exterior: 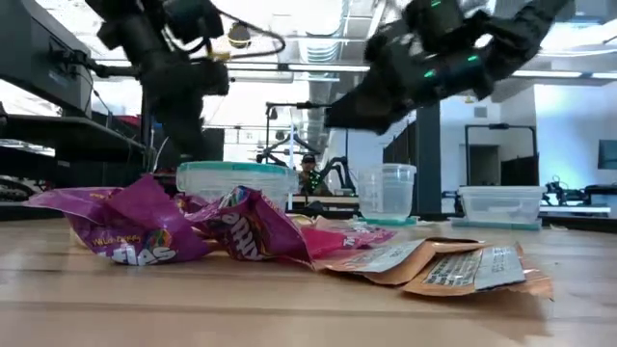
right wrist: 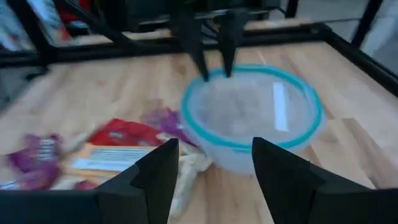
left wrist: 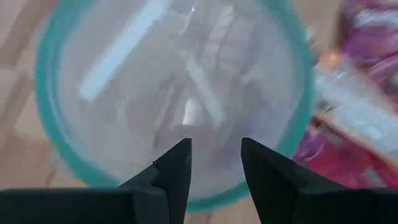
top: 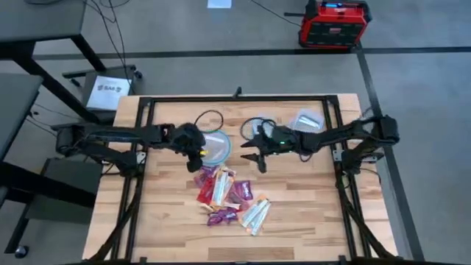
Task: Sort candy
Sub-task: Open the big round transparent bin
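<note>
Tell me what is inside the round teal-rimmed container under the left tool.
The round container shows no candies, only pale light reflections on its clear lid, seen through the blurred left wrist view. The left tool hangs open above it.

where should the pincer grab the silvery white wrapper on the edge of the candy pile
Probably across its narrow width, near the middle, coming straight down from above. The silvery white wrapper lies flat on the table at the pile's right edge, its long axis running diagonally, with bare wood on its outer side for one finger. The right pincer, open, is the nearer to that side; the left pincer is over the round container.
</note>
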Action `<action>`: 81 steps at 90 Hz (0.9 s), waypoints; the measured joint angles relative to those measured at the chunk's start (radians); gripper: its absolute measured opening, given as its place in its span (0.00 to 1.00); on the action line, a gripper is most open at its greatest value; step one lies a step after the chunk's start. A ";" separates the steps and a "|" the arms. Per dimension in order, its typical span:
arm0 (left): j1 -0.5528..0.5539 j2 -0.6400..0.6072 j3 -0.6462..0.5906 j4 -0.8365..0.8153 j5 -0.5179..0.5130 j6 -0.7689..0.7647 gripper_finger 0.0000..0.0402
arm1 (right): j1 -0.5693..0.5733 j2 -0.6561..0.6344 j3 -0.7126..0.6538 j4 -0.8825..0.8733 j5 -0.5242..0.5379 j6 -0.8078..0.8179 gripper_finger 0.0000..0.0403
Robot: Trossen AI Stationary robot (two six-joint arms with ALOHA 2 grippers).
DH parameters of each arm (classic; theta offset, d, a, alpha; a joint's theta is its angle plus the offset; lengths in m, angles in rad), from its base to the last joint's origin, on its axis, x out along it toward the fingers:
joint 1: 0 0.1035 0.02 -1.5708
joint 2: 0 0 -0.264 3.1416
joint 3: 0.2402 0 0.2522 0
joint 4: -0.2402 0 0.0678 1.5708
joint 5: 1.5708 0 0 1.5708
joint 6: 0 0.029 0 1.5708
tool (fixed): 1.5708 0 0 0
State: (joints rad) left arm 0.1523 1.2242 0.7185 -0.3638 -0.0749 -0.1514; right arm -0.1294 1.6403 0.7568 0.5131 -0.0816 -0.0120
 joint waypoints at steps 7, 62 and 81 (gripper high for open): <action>-0.019 -0.001 -0.014 0.054 -0.005 0.008 0.32 | -0.014 0.078 0.083 -0.037 0.031 -0.016 0.47; 0.128 0.005 -0.038 0.150 -0.086 0.213 0.32 | 0.016 0.230 0.355 -0.349 -0.042 -0.103 0.47; 0.138 0.003 0.033 0.164 -0.072 0.229 0.32 | 0.016 0.023 0.349 -0.574 -0.046 -0.098 0.47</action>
State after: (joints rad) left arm 0.2898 1.2270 0.7519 -0.1993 -0.1465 0.0776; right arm -0.1130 1.6633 1.1059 -0.0613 -0.1272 -0.1103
